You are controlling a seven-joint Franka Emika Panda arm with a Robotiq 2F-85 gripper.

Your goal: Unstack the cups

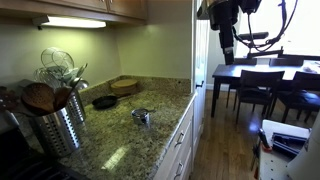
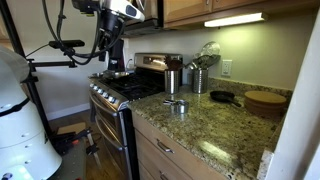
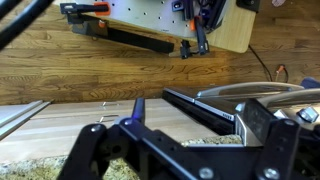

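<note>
The arm is raised high, the claw (image 1: pixel 228 48) hung downward, jaws spread wide and empty; silver cups (image 1: pixel 141 117) are set well below it on the granite surface (image 1: pixel 110 148).

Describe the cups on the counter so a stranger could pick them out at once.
Find the speckled granite counter. Toward its front edge, standing apart from the ribbed steel utensil canister and the dark pan further back, are the cups. They are small, short and shiny silver, far smaller than the canister.
</note>
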